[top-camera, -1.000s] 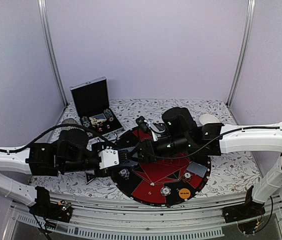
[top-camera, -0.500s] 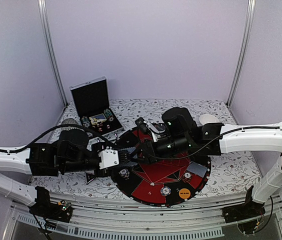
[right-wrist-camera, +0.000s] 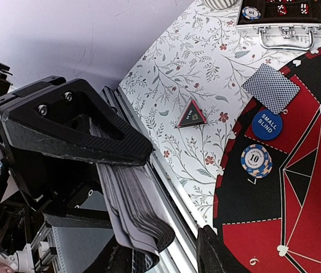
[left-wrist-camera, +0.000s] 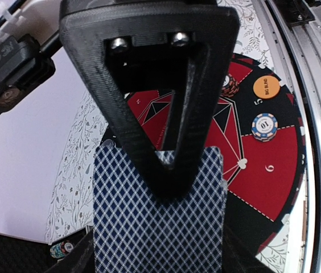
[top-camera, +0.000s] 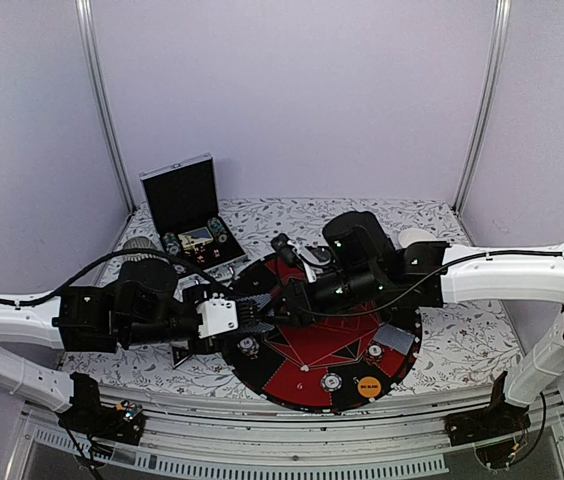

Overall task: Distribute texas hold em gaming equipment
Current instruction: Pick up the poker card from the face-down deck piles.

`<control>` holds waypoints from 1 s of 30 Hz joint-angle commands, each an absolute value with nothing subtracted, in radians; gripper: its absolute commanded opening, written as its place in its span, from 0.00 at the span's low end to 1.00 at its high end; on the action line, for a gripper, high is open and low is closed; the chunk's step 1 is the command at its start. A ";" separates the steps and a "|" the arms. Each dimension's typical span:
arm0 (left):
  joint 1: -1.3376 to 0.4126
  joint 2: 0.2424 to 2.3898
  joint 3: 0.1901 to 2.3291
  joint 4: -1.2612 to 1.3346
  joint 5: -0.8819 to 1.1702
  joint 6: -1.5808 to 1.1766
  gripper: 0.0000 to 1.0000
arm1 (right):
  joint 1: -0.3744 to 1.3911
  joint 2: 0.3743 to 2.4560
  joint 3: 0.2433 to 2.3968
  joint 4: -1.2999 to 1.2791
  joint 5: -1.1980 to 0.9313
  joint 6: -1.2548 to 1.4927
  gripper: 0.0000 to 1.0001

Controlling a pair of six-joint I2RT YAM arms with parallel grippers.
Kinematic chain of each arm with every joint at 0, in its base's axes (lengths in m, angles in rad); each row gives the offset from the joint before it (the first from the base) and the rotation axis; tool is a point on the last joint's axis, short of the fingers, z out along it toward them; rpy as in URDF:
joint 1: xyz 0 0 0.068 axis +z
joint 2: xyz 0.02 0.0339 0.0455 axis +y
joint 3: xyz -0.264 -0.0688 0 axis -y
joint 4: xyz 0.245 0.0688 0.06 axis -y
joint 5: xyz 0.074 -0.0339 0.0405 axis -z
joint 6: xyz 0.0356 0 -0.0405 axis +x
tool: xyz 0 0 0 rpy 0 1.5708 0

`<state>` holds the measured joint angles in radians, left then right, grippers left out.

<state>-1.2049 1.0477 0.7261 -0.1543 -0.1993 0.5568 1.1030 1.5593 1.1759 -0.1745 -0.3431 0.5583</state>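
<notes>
The left claw (left-wrist-camera: 169,190) is clamped on a deck of blue-backed cards (left-wrist-camera: 126,227), held over the mat (top-camera: 307,345) at its left edge. The right claw (right-wrist-camera: 166,259) stands part open at the deck's end; whether it grips a card cannot be told. A single card (right-wrist-camera: 271,87), blue button (right-wrist-camera: 267,124) and chip (right-wrist-camera: 256,160) lie at the mat's rim.

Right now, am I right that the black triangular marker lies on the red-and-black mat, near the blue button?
Not quite: the black triangular marker lies on the floral tablecloth, just off the red-and-black mat, near the blue button. The right wrist view shows it.
</notes>
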 commanded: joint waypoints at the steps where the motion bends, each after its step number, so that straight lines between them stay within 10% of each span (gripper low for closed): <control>1: -1.189 1.052 0.723 -0.127 -0.210 0.558 0.58 | 1.097 1.588 1.249 -0.182 -0.351 0.537 0.41; 30: -1.189 1.045 0.721 -0.128 -0.211 0.559 0.58 | 1.097 1.487 1.201 -0.253 -0.259 0.551 0.24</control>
<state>-1.1992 1.0477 0.7261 -0.1547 -0.2035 0.5568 1.1030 1.5314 1.1900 -0.2245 -0.2867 0.5568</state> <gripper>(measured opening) 0.584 0.234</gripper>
